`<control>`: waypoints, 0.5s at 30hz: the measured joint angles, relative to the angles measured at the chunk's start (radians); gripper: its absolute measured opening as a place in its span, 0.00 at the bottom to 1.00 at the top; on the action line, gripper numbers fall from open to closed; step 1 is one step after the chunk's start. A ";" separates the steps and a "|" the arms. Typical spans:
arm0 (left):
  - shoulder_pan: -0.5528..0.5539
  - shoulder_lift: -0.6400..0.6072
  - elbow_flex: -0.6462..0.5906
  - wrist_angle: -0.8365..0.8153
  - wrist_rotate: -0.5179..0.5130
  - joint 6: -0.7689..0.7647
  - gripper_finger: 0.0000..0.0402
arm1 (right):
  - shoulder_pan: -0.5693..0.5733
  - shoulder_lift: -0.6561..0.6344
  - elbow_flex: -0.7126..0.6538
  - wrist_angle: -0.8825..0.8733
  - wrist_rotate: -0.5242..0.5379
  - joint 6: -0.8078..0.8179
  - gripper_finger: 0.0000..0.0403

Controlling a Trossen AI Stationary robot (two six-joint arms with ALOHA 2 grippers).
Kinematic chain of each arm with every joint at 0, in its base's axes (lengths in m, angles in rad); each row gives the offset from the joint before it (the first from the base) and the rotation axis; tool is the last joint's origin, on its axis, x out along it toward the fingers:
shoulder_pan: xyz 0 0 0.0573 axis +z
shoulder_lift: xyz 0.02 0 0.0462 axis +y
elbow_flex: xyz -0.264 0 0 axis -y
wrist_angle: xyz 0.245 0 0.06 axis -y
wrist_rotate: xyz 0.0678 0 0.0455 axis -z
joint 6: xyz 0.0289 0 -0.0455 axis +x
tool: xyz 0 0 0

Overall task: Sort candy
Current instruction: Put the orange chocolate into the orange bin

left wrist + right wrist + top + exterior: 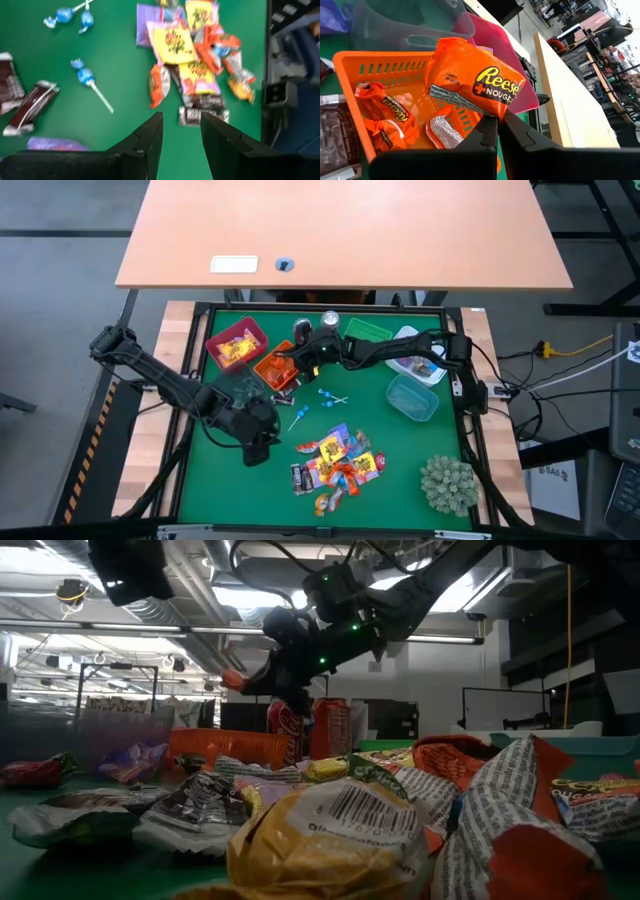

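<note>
Right hand [497, 125] clenched on an orange candy packet [470, 82] over the orange basket [350, 62]; left hand [181, 137] released, hovering beside the candy pile [195, 60].

Seen from above: left gripper [262, 448] over green mat [390, 500] beside the candy pile [338, 468]. Right gripper [283, 360] above orange basket [272, 370] (fingers hard to make out). Blue lollipops [318, 402] between. Red basket [237, 343] nearby, spiky plant ball [447, 484] in the corner.
</note>
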 joint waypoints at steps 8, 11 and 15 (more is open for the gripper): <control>-0.026 0.000 0.000 -0.105 0.003 -0.054 0.30 | 0.000 0.000 0.000 -0.003 0.000 0.000 0.13; -0.027 0.000 0.000 -0.145 0.039 -0.080 0.30 | 0.000 0.000 0.000 0.000 0.001 0.000 0.22; -0.027 0.005 0.000 -0.205 0.053 -0.098 0.30 | 0.002 0.000 0.000 -0.001 0.017 0.000 0.31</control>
